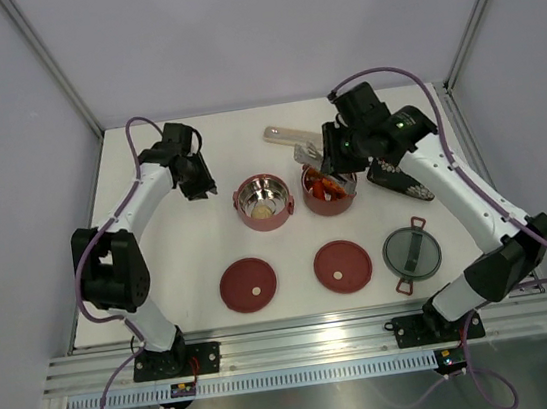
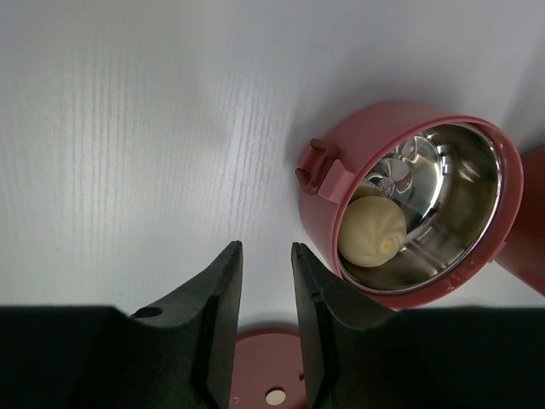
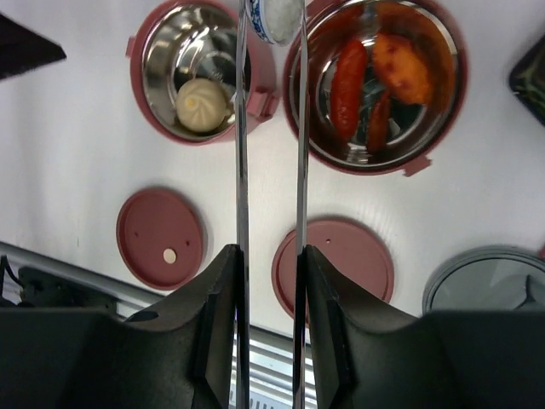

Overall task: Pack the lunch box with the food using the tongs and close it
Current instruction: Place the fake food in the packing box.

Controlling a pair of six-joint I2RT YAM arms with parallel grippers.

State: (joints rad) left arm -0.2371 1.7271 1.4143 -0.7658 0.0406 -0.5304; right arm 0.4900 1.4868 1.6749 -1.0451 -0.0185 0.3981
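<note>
While my right fingers (image 3: 215, 328) clasped tongs (image 3: 241, 170) pinching a white piece (image 3: 277, 17) beside the shrimp bowl (image 3: 375, 169), my left fingers (image 2: 217, 315) hung parted, empty.

Wears white shells on the left arm (image 1: 142, 202) and right arm (image 1: 458, 185), with bulky black joint housings. Trails a purple cable (image 1: 134, 142) along each. Ends in the matte black left gripper (image 2: 265, 249) and right gripper (image 3: 268, 251), with tapered fingers (image 2: 217, 315). Shows small green lights (image 1: 406, 122) on the right arm. Stands on black base plates (image 1: 178, 361).
</note>
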